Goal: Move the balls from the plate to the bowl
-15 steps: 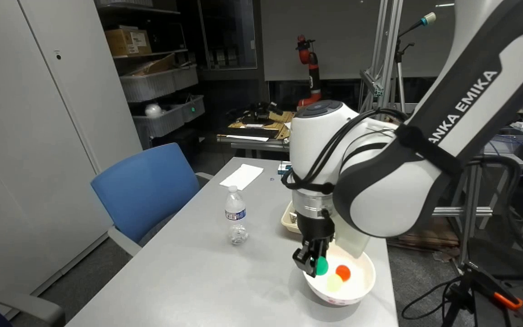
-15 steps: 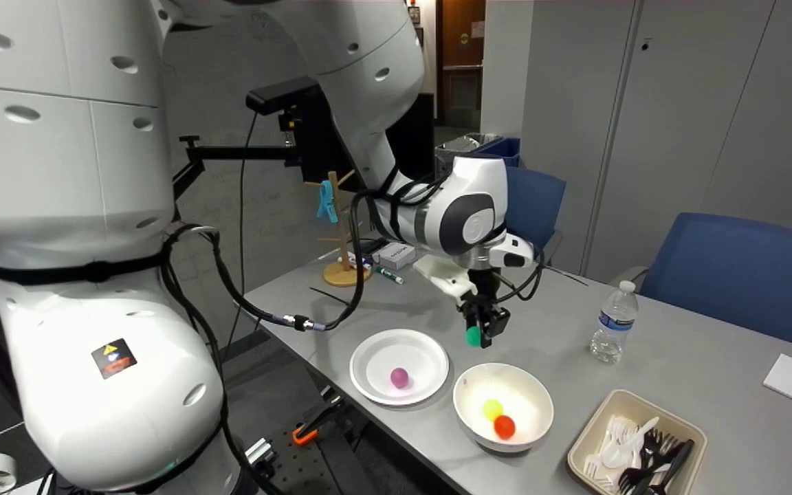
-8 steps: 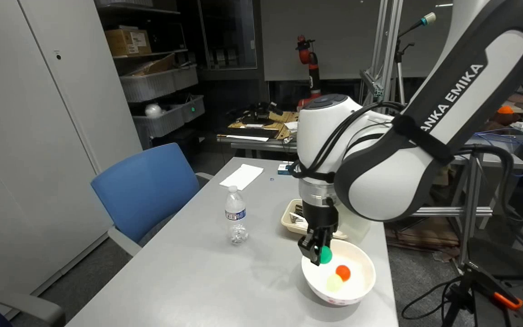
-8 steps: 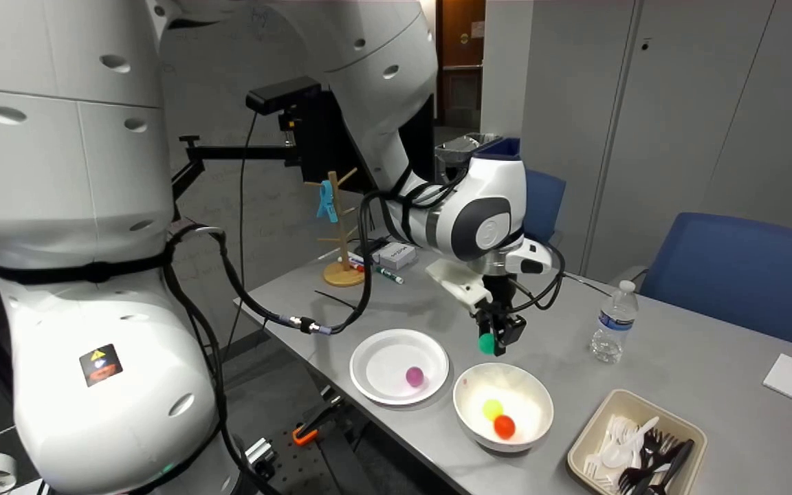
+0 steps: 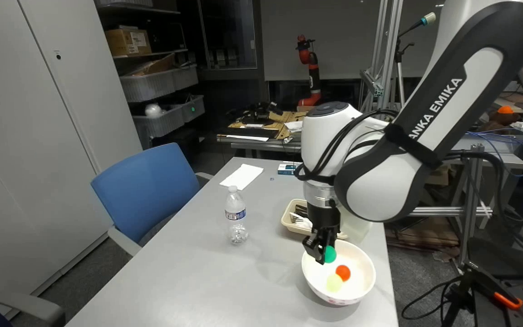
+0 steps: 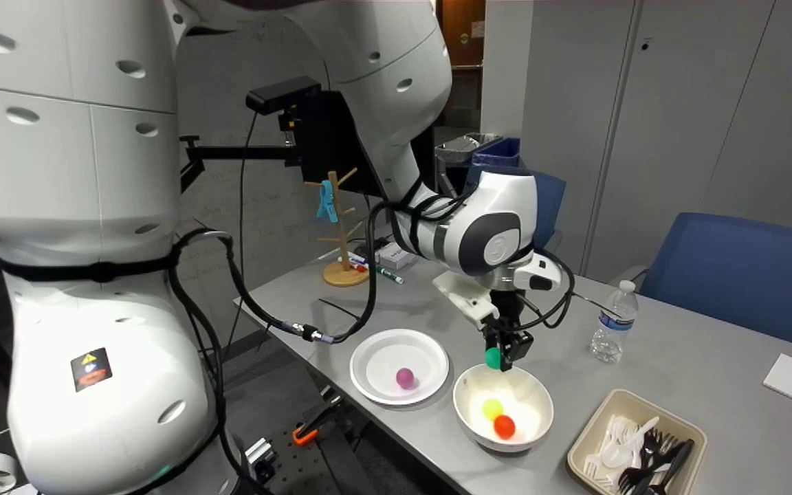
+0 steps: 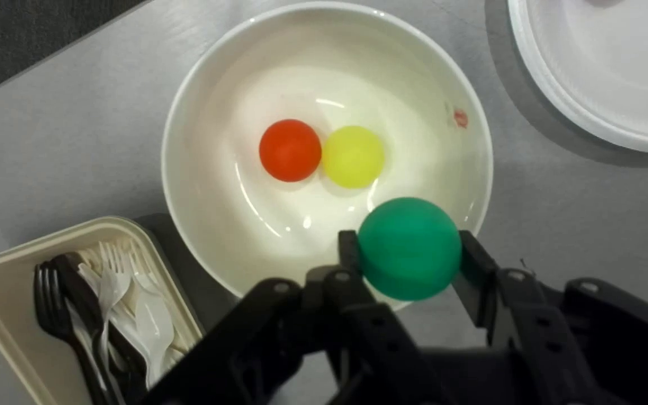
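My gripper (image 7: 408, 250) is shut on a green ball (image 7: 409, 247), held between its two fingertips. In the wrist view the ball overlaps the bowl's near right rim. In both exterior views the green ball (image 5: 330, 254) (image 6: 493, 357) is held above the bowl's edge. The round white bowl (image 7: 414, 107) (image 6: 537, 412) stands on the table. Inside it an orange-red ball (image 7: 290, 150) and a yellow ball (image 7: 353, 156) lie touching. The round white plate (image 6: 372, 364) stands beside the bowl with a pink ball (image 6: 405, 378) on it. In the wrist view only part of the plate (image 7: 611, 124) shows.
A cream tray of plastic cutlery (image 6: 578, 454) stands close beside the bowl. A water bottle (image 6: 614, 323) (image 5: 235, 215) stands upright farther off. A wooden stand (image 6: 344, 273), markers and a small box (image 6: 396, 256) are at the table's far end. The table edge runs near the bowl.
My gripper has moved with the green ball from beside the bowl to above its edge, rightward and lower in an exterior view. The pink ball has rolled slightly right and back on the plate.
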Motion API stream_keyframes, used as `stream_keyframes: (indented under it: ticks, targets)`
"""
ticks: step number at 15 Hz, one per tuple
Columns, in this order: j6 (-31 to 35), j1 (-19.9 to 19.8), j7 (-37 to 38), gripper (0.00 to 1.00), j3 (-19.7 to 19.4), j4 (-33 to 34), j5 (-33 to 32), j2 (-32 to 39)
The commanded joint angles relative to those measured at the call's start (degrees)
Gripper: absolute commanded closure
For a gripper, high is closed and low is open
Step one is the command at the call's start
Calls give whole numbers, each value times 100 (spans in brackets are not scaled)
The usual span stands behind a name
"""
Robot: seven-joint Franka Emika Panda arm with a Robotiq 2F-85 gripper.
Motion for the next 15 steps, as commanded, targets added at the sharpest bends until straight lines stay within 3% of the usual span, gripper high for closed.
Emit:
stream_keyframes:
  ticks: [1,12,13,14,15]
  targets:
    - [303,-245,14,81,52,68,74,322]
    - [502,-336,31,81,8,153,238,688]
    - [484,-336,29,63,9,166,241,696]
    - [486,-328,40,31,1,177,235,708]
    - [487,-326,46,30,-3,183,234,717]
